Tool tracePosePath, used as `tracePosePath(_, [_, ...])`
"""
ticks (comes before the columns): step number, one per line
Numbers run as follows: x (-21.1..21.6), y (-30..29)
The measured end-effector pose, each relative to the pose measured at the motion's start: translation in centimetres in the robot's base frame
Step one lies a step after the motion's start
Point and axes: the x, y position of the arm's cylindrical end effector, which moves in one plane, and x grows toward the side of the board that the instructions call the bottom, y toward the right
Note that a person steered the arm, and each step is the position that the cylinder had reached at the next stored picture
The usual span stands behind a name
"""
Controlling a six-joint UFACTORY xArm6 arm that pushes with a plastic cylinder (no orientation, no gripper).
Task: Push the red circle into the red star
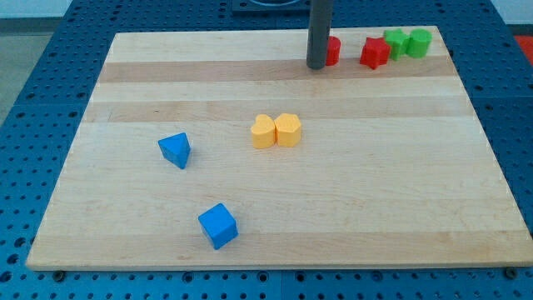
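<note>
- The red circle sits near the view's top edge of the wooden board, partly hidden by the rod.
- My tip touches its left side; there are no jaws to tell of.
- The red star lies near, to the right.
- Just beyond it: a green star and a green cylinder.
- Mid-board: a yellow heart touching a yellow hexagon.
- Lower left: a blue triangle and a blue cube.

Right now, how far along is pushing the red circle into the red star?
Done: my tip is down against the view's left side of the red circle. In hand: the push toward the view's right. Left: a gap of bare board separates it from the red star.
</note>
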Motion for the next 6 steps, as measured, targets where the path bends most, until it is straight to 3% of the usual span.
tracePosePath(1, [0.0,-3.5])
tracePosePath(2, [-4.0,-3.0])
tracePosePath(3, [-4.2,-2.7])
tracePosePath(6, [-3.8,4.2])
